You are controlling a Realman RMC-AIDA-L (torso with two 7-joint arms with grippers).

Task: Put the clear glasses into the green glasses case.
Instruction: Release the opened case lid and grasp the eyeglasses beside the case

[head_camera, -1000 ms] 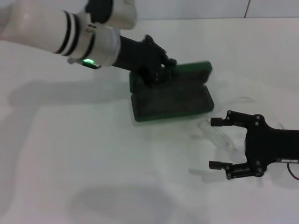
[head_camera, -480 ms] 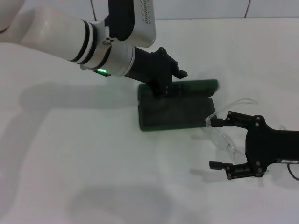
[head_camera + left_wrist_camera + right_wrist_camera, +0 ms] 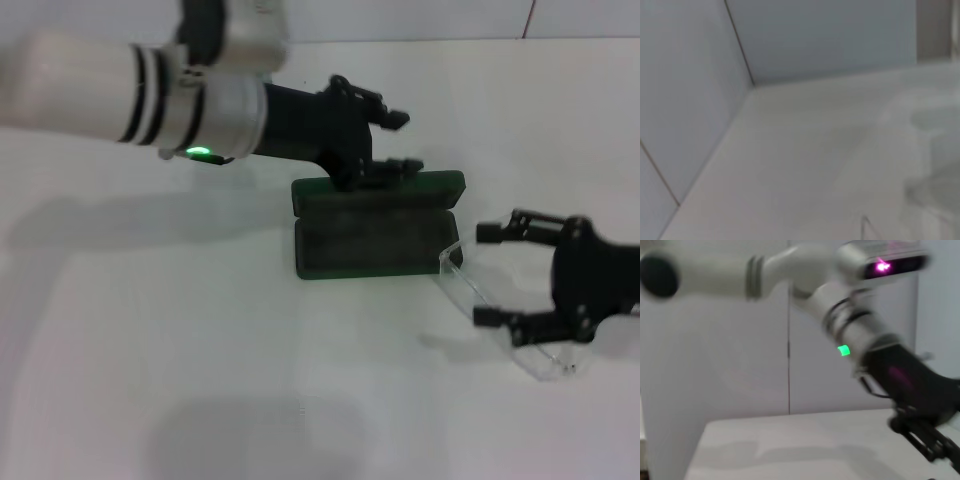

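Heads up: your right gripper [image 3: 497, 275] is spread wide, empty, over the clear glasses [image 3: 500, 325] at the green glasses case's [image 3: 375, 230] 4 o'clock; a sloppy close could skid them. Left gripper [image 3: 400, 140], open, hovers at the lid.

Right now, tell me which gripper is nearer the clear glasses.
Right. The right gripper hangs open directly over the clear glasses on the table; the left gripper is open farther off, above the green glasses case lid.
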